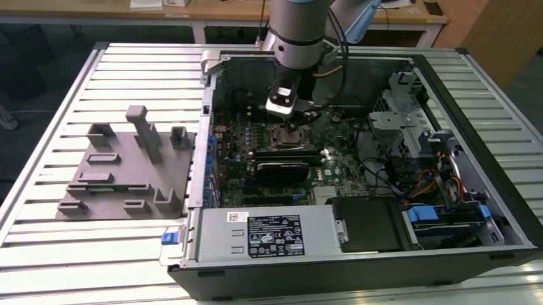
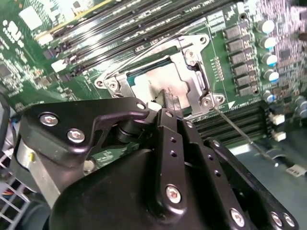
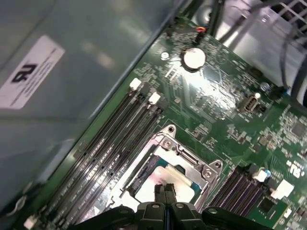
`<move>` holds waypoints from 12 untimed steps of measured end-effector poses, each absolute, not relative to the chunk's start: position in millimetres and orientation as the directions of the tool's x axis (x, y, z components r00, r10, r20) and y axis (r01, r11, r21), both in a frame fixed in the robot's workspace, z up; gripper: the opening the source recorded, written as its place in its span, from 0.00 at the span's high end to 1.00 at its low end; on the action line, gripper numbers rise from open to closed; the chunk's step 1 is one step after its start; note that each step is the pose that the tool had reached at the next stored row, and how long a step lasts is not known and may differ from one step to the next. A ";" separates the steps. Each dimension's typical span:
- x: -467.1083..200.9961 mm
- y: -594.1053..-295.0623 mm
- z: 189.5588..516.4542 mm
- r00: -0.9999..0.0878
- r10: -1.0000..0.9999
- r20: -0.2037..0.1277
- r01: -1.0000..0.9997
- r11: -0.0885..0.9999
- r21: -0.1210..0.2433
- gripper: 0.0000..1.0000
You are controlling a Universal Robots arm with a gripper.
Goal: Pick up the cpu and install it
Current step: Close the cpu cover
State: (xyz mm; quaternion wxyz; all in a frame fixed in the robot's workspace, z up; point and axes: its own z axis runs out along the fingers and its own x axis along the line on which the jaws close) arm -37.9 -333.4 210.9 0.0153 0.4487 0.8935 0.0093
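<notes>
**Claw (image 3: pixel 165 189) closed over the cpu (image 3: pixel 184 181) in its socket (image 3: pixel 192 160)**

In both wrist views we see the claw's two fingers pressed together, tips right at the cpu's pale top; whether they touch it we cannot tell. The cpu lies flat inside the metal-framed socket on the green motherboard (image 3: pixel 216 91). In the exterior view the arm reaches into the open computer case (image 1: pixel 449 95) on the slatted bench (image 1: pixel 127 63), beside a grey fixture (image 1: pixel 119 171).

The open computer case (image 1: pixel 339 274) on the table (image 1: pixel 127 63) is viewed obliquely from high above in the exterior view. In both wrist views the socket (image 2: pixel 192 72) (image 3: pixel 168 140) is seen closely, downward past the pincer (image 2: pixel 168 103) (image 3: pixel 165 191), from differing sides.
</notes>
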 end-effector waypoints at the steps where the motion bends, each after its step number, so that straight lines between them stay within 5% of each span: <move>1: -37.9 -333.4 210.9 -0.611 0.791 -0.020 0.791 0.611 0.029 0.89; 12: -37.9 -333.4 210.9 -0.747 0.664 -0.034 0.664 0.747 0.016 0.89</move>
